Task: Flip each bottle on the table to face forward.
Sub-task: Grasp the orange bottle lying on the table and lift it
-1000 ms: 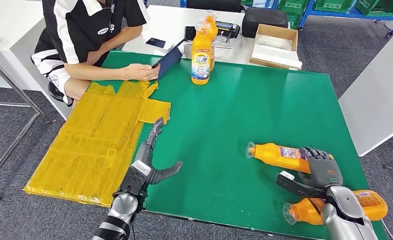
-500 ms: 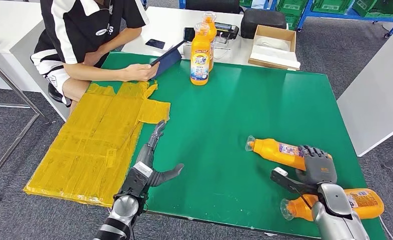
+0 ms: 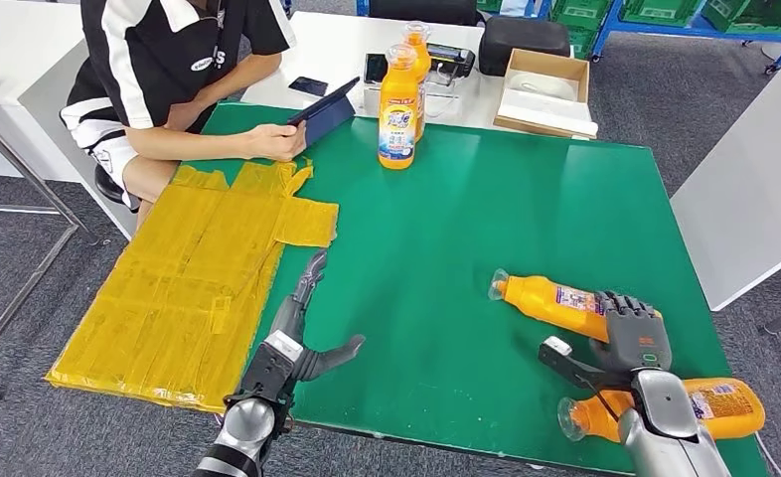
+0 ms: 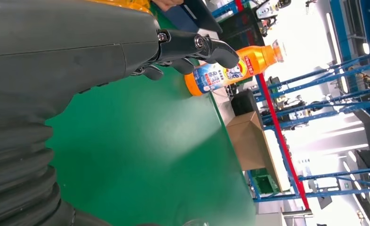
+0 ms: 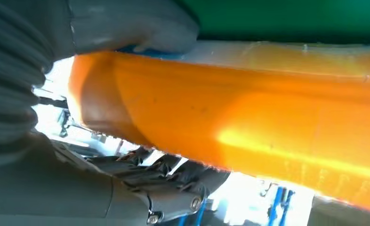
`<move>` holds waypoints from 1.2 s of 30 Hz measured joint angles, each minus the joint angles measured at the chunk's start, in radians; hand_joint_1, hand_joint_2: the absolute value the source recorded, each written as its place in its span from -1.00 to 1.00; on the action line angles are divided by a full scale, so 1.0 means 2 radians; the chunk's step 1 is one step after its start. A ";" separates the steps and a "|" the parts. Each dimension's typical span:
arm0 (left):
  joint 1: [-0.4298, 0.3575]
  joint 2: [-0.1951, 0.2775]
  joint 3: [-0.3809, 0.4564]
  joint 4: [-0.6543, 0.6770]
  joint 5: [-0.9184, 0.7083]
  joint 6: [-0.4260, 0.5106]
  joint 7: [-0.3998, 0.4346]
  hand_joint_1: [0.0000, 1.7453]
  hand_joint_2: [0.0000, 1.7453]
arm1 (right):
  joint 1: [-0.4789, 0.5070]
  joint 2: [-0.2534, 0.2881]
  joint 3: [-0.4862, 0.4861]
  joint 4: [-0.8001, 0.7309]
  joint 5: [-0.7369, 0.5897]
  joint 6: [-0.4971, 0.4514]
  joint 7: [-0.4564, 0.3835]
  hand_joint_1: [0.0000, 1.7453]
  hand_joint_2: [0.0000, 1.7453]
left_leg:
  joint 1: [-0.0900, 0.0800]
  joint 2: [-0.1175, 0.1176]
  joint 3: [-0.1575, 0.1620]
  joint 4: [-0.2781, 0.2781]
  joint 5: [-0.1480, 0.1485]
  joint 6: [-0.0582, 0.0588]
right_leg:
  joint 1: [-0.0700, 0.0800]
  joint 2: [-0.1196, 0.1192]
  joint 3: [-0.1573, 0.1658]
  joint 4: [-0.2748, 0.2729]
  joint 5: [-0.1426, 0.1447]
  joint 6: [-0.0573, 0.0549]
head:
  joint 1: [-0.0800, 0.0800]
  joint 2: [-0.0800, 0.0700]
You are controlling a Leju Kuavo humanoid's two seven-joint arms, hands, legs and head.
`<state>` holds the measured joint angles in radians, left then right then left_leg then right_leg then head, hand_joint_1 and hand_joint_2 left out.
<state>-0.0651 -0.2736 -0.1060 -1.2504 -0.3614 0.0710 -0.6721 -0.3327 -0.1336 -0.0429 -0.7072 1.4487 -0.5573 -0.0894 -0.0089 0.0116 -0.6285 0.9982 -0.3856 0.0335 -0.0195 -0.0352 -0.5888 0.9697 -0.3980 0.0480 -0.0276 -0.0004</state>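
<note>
Now the right hand (image 3: 633, 336) is wrapped over the wide end of a bottle lying on its side (image 3: 553, 303) on the green table (image 3: 486, 199). The bottle is smooth and round, so it could roll or slip out when the hand lifts it. If the hold is loose, I think the bottle may swing down by its cap end and bump the table. There is a second lying bottle (image 3: 709, 405) just beside the right arm, close to the near edge. The arm could knock it as it moves, and then it might roll off the table.

The dark fingers (image 3: 625, 310) of the right hand curl over the top of the bottle. The thumb (image 3: 565, 360) sticks out on the near side, and in the right wrist view it presses on the bottle's side. So the hand looks closed on the bottle, which seems to lie on the table.

The left hand (image 3: 302, 323) holds nothing. Its fingers are straight and spread, with the thumb out to the side, above the table near the yellow sheet (image 3: 198, 278).

Two more bottles (image 3: 399, 99) stand up at the far side, near a person (image 3: 168, 60).
</note>
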 joint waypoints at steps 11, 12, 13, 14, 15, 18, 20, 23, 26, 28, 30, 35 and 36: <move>0.020 -0.017 0.000 -0.031 -0.013 -0.002 0.015 -1.00 1.00 | 0.107 0.097 -0.019 -0.280 -0.061 -0.067 -0.042 1.00 1.00 | 0.001 -0.003 -0.006 0.000 0.002 -0.001 | 0.001 -0.002 -0.005 0.001 0.003 -0.001 | 0.000 0.000; 0.022 -0.017 0.000 -0.032 -0.014 -0.002 0.015 -1.00 1.00 | 0.115 0.103 -0.017 -0.300 -0.072 -0.068 -0.049 1.00 1.00 | 0.001 -0.003 -0.006 0.000 0.002 -0.001 | 0.001 -0.002 -0.005 0.001 0.003 -0.001 | 0.000 0.000; 0.024 -0.018 0.000 -0.033 -0.014 -0.002 0.016 -1.00 1.00 | 0.123 0.108 -0.016 -0.319 -0.080 -0.068 -0.054 1.00 1.00 | 0.001 -0.003 -0.006 0.000 0.002 -0.001 | 0.001 -0.002 -0.005 0.001 0.003 -0.001 | 0.000 0.000; 0.026 -0.018 0.000 -0.034 -0.014 -0.003 0.016 -1.00 1.00 | 0.131 0.113 -0.014 -0.335 -0.086 -0.068 -0.058 1.00 1.00 | 0.001 -0.003 -0.007 0.000 0.001 -0.001 | 0.001 -0.002 -0.006 0.001 0.003 -0.001 | 0.000 0.000; 0.027 -0.018 0.000 -0.035 -0.014 -0.003 0.016 -1.00 1.00 | 0.138 0.117 -0.013 -0.349 -0.090 -0.068 -0.062 1.00 1.00 | 0.000 -0.003 -0.007 0.000 0.001 -0.001 | 0.001 -0.002 -0.006 0.001 0.003 -0.001 | 0.000 0.000; 0.034 -0.020 0.000 -0.041 -0.014 -0.007 0.016 -1.00 1.00 | 0.160 0.130 -0.010 -0.396 -0.110 -0.068 -0.088 1.00 1.00 | 0.000 -0.003 -0.008 0.000 0.001 -0.001 | 0.000 -0.002 -0.007 0.001 0.003 0.000 | 0.000 0.000; 0.039 -0.021 0.000 -0.046 -0.014 -0.012 0.015 -1.00 1.00 | 0.176 0.140 -0.010 -0.429 -0.134 -0.068 -0.112 1.00 1.00 | 0.000 -0.004 -0.008 0.000 0.001 -0.001 | 0.000 -0.002 -0.007 0.001 0.002 0.000 | 0.000 0.000; 0.042 -0.021 0.000 -0.050 -0.010 -0.021 0.016 -1.00 1.00 | 0.195 0.153 -0.011 -0.474 -0.192 -0.067 -0.150 1.00 1.00 | 0.000 -0.004 -0.008 0.000 0.001 -0.002 | 0.000 -0.002 -0.007 0.001 0.002 0.000 | 0.000 0.000; 0.042 -0.021 -0.001 -0.050 -0.006 -0.030 0.017 -1.00 1.00 | 0.209 0.158 -0.007 -0.508 -0.282 -0.040 -0.178 1.00 1.00 | 0.000 -0.004 -0.008 0.000 0.001 -0.002 | 0.000 -0.002 -0.008 0.001 0.002 0.000 | 0.000 0.000; 0.041 -0.021 -0.003 -0.050 -0.004 -0.039 0.018 -1.00 1.00 | 0.215 0.161 -0.001 -0.521 -0.343 0.001 -0.194 1.00 1.00 | 0.000 -0.004 -0.008 0.000 0.000 -0.002 | 0.000 -0.002 -0.008 0.001 0.002 0.000 | 0.000 0.000; 0.041 -0.021 -0.006 -0.050 0.003 -0.056 0.021 -1.00 1.00 | 0.219 0.168 0.006 -0.526 -0.392 0.044 -0.211 1.00 1.00 | 0.000 -0.004 -0.008 0.000 0.000 -0.002 | 0.000 -0.001 -0.008 0.001 0.002 0.000 | 0.000 0.000; 0.039 -0.021 -0.025 -0.056 0.013 -0.081 0.028 -1.00 1.00 | 0.222 0.189 0.024 -0.517 -0.437 0.090 -0.237 1.00 1.00 | 0.000 -0.004 -0.008 0.000 0.001 -0.002 | 0.000 -0.002 -0.008 0.001 0.002 0.000 | 0.000 0.000; 0.038 -0.021 -0.027 -0.057 0.013 -0.082 0.029 -1.00 1.00 | 0.222 0.192 0.026 -0.514 -0.438 0.091 -0.238 1.00 1.00 | 0.000 -0.004 -0.008 0.000 0.001 -0.002 | 0.000 -0.002 -0.008 0.001 0.002 0.000 | 0.000 0.000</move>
<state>0.0117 -0.3159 -0.1595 -1.3635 -0.3354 -0.0931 -0.6138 0.1110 0.2501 0.0099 -1.7358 0.5719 -0.3743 -0.5659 -0.0082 0.0041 -0.6448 0.9983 -0.3843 0.0301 -0.0191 -0.0383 -0.6042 0.9712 -0.3938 0.0484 -0.0285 -0.0004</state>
